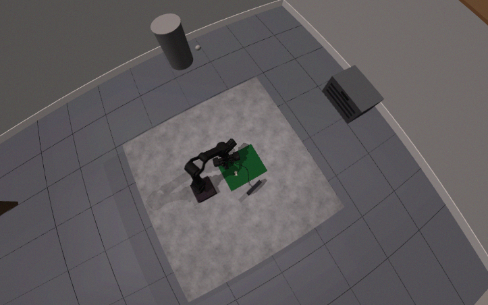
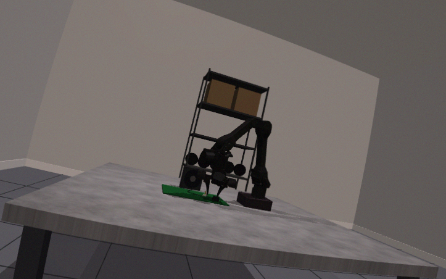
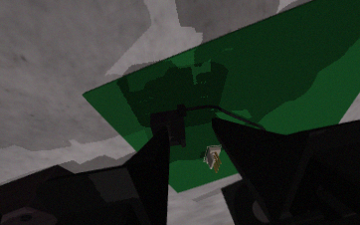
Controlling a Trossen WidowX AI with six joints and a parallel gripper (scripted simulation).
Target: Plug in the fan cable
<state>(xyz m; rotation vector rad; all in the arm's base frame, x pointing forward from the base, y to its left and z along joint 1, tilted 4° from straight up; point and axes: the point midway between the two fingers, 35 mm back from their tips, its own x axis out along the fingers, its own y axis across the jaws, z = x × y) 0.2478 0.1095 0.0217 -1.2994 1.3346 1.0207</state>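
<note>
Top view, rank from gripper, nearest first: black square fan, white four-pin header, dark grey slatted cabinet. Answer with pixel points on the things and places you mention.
1. White four-pin header (image 1: pixel 235 173) (image 2: pixel 205 194) (image 3: pixel 212 156): on the green board (image 1: pixel 255 167) (image 2: pixel 174 191) (image 3: pixel 279 60)
2. Black square fan (image 1: pixel 254 187) (image 2: pixel 192 178) (image 3: pixel 235 204): just off the board's edge
3. Dark grey slatted cabinet (image 1: pixel 356 90): upper right, off the table
</note>
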